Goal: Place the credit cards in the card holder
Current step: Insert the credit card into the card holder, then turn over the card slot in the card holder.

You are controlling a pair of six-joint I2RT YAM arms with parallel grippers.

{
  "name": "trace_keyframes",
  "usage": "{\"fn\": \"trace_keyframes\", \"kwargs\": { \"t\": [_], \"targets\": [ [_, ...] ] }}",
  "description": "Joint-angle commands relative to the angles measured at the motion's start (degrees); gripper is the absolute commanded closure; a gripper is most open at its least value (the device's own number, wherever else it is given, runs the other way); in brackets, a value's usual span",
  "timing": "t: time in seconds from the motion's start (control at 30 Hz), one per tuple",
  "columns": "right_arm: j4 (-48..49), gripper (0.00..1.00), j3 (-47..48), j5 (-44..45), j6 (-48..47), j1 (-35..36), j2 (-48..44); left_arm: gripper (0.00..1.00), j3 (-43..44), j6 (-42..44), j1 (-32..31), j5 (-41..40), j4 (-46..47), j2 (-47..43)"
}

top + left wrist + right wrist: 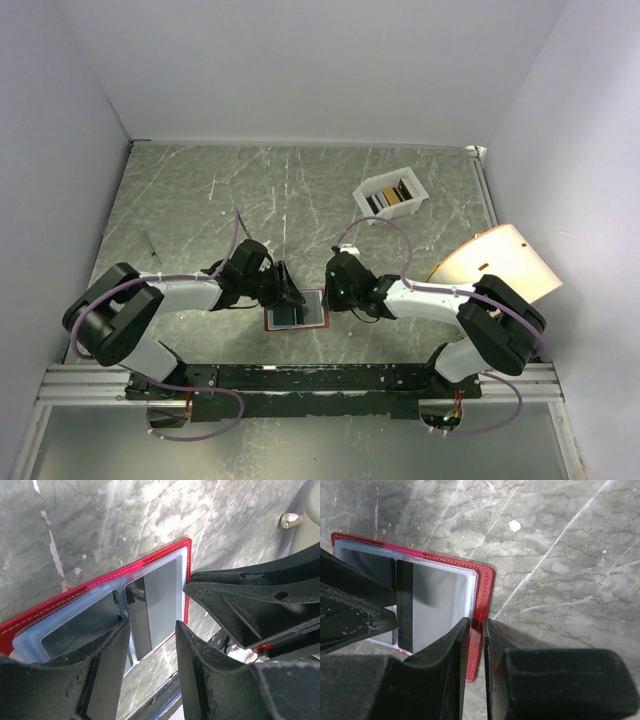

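The red card holder [300, 318] [165, 552] [482, 590] lies open on the table between both arms. A grey credit card [162, 595] [440, 605] with a dark stripe lies in its pale clear pocket. My left gripper [290, 298] [152, 624] hovers open over the holder. Its tips stand at the card's edge, and the card shows between them. My right gripper [333, 298] [476, 621] is shut on the holder's red outer edge. More credit cards [395, 193] stand in a white box at the back right.
The white open-topped box [365, 195] sits far back on the right. A pale wooden disc [495, 262] leans by the right wall behind the right arm. A thin dark stick [150, 245] lies at the left. The arms' base rail [300, 378] runs along the near edge.
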Motion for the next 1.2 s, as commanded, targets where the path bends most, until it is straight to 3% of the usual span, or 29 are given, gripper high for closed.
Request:
{"fn": "trace_keyframes", "kwargs": {
  "t": [0.0, 0.3, 0.6, 1.17],
  "targets": [
    [0.7, 0.83, -1.09, -0.58, 0.7, 0.31, 0.39, 0.47, -1.12, -0.37, -0.77, 1.74, 3.07, 2.26],
    [1.22, 0.83, -1.52, -0.45, 1.23, 0.31, 0.02, 0.47, -1.78, -2.74, -1.31, 4.5, 9.62, 4.6],
    [1.27, 0.82, -1.61, -0.1, 1.36, 0.31, -0.21, 0.48, -1.01, -2.63, -1.67, 3.67, 8.43, 3.17],
    [0.87, 0.82, -2.27, 0.49, 1.2, 0.32, -0.97, 0.33, 3.2, 3.42, -1.11, -9.24, -17.16, -9.2]
  ]
}}
